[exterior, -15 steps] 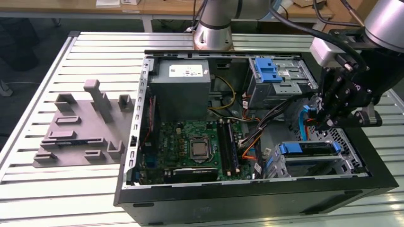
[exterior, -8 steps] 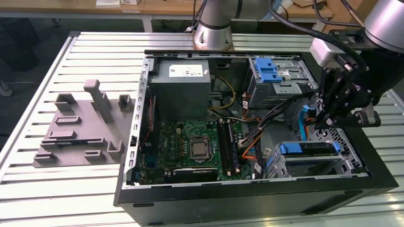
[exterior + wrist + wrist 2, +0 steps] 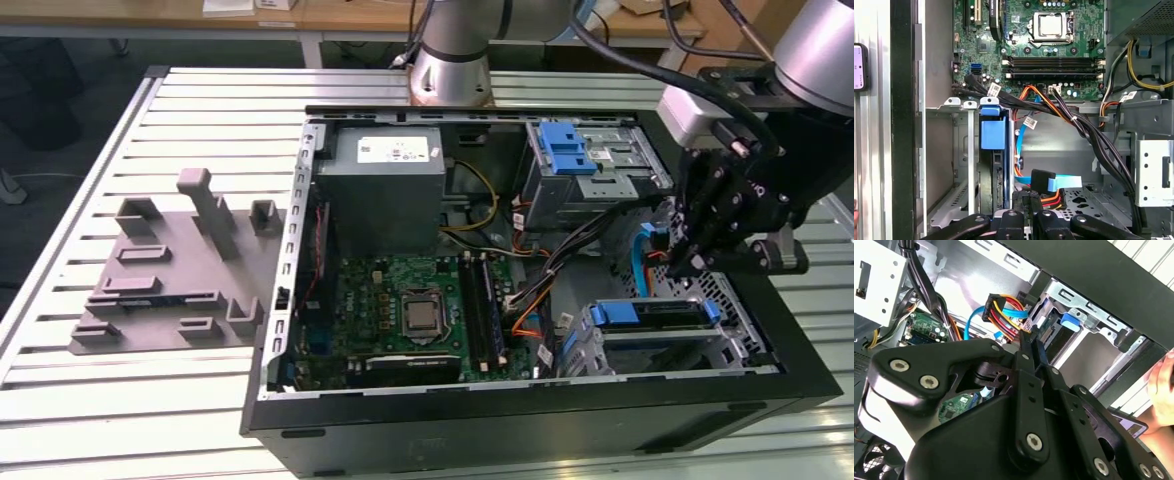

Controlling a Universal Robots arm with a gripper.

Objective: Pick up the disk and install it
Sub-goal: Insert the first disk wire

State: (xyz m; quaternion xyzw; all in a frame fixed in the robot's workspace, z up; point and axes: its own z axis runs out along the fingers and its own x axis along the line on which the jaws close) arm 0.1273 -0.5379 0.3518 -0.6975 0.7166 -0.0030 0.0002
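Note:
The disk (image 3: 650, 314), silver with a blue plastic bracket, sits slotted in the grey drive cage (image 3: 667, 345) at the case's front corner, on the exterior view's right. In the first wrist view the disk (image 3: 992, 134) stands edge-on in the cage, blue tab outward. My gripper (image 3: 703, 250) hangs just above and behind that cage, inside the case. In the second wrist view its fingers (image 3: 1027, 347) are nearly closed, tips beside the disk's (image 3: 1053, 326) connector end and a bundle of red, yellow and orange power wires (image 3: 1004, 307). I cannot tell whether anything sits between them.
The open computer case (image 3: 534, 410) lies on a slatted metal table. A grey power-supply box (image 3: 387, 180) and an upper drive cage with blue latch (image 3: 581, 150) sit at the back. A grey fixture (image 3: 174, 270) lies on the exterior view's left. A hand (image 3: 1161, 385) is beside the case.

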